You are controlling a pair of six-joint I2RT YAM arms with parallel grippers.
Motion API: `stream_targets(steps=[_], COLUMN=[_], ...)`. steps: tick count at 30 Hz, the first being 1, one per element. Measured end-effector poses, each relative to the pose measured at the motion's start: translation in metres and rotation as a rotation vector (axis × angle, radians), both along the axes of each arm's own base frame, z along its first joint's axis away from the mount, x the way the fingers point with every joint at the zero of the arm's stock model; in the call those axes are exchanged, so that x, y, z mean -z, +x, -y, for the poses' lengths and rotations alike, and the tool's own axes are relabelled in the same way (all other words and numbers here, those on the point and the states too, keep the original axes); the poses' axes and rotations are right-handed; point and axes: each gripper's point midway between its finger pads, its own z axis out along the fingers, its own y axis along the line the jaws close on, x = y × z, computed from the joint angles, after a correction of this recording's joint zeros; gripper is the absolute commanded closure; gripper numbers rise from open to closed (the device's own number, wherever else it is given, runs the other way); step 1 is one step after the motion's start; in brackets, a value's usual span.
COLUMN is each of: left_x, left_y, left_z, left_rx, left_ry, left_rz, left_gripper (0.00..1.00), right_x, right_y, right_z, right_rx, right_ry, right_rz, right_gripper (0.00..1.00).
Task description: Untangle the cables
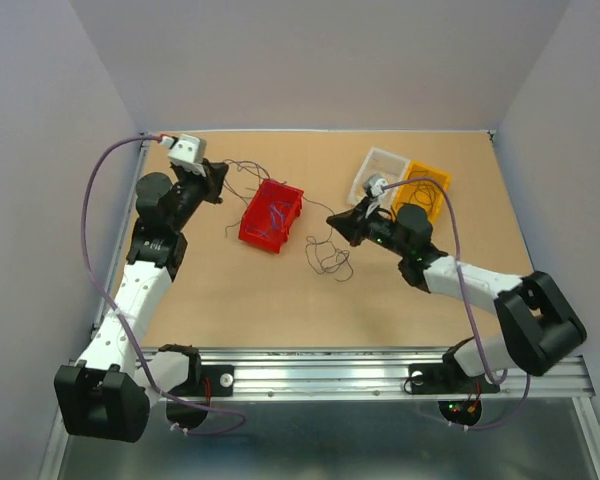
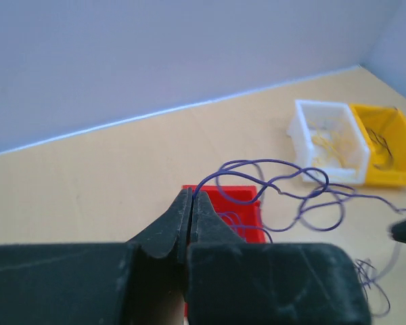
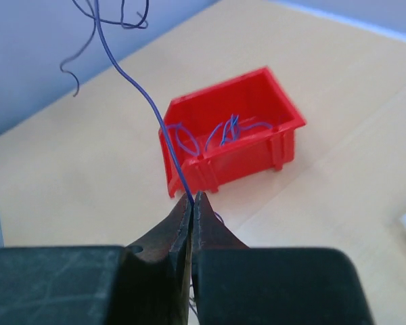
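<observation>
Loose cable clump (image 1: 328,258) on the bench (image 1: 280,310), centre. Just beyond, the right fingers (image 3: 193,203) and left fingers (image 2: 189,203), both fully closed, each pinch a purple cable (image 2: 257,164). Between them, a red bin (image 1: 270,215) holds purple strands. Farthest: white bin (image 2: 325,139), yellow bin (image 2: 386,145).

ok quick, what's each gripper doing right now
left gripper: shut on a blue-purple wire
right gripper: shut on a blue-purple wire

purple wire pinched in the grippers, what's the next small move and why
The left gripper and right gripper are each shut on a purple wire hanging in slack loops, so probably ease them apart a little to straighten it.
</observation>
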Motion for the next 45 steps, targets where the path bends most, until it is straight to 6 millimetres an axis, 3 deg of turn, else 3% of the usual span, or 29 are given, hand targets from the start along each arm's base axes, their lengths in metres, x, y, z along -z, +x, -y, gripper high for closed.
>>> stream_targets(steps=[2,6,10,18,21,22,25,26,28,30,33,38,42,45], left_x=[-0.002,-0.005,-0.009,-0.003,0.003,0.004,0.003,0.004,0.004,0.001,-0.005,-0.009,-0.008,-0.012], left_y=[0.007,0.011,0.014,0.018,0.019,0.019,0.026,0.027,0.026,0.023,0.018,0.015,0.011,0.008], left_z=[-0.031,-0.058,-0.079,-0.078,-0.077,-0.082,-0.121,-0.135,-0.138,-0.124,-0.106,-0.102,-0.101,-0.102], left_rx=[-0.091,-0.164,-0.217,-0.173,-0.161,-0.178,-0.309,-0.352,-0.347,-0.263,-0.158,-0.131,-0.129,-0.142], left_ry=[-0.067,-0.169,-0.253,-0.357,-0.399,-0.409,-0.439,-0.446,-0.445,-0.428,-0.400,-0.381,-0.374,-0.374], left_rz=[-0.005,-0.009,-0.009,-0.067,-0.106,-0.108,-0.076,-0.065,-0.050,-0.041,-0.023,0.009,0.022,0.043], left_gripper=[1.00,1.00,1.00,1.00,1.00,1.00,1.00,0.95,0.91,0.91,0.92,0.92,0.93,0.99], right_x=[-0.033,-0.090,-0.113,-0.102,-0.108,-0.111,-0.122,-0.127,-0.135,-0.137,-0.121,-0.091,-0.097,-0.100], right_y=[-0.002,-0.009,-0.017,-0.039,-0.047,-0.049,-0.054,-0.057,-0.061,-0.063,-0.057,-0.050,-0.056,-0.059], right_z=[0.020,0.057,0.083,0.093,0.104,0.113,0.145,0.154,0.161,0.158,0.147,0.139,0.135,0.136], right_rx=[0.109,0.272,0.377,0.373,0.417,0.459,0.590,0.622,0.641,0.618,0.581,0.573,0.534,0.531], right_ry=[0.055,0.153,0.183,0.136,0.169,0.187,0.246,0.263,0.285,0.287,0.240,0.162,0.170,0.185], right_rz=[0.051,0.132,0.144,0.068,0.057,0.065,0.090,0.103,0.124,0.129,0.089,0.013,0.025,0.029], right_gripper=[0.99,0.99,1.00,0.99,0.99,1.00,0.99,1.00,0.99,0.99,1.00,0.99,0.99,1.00])
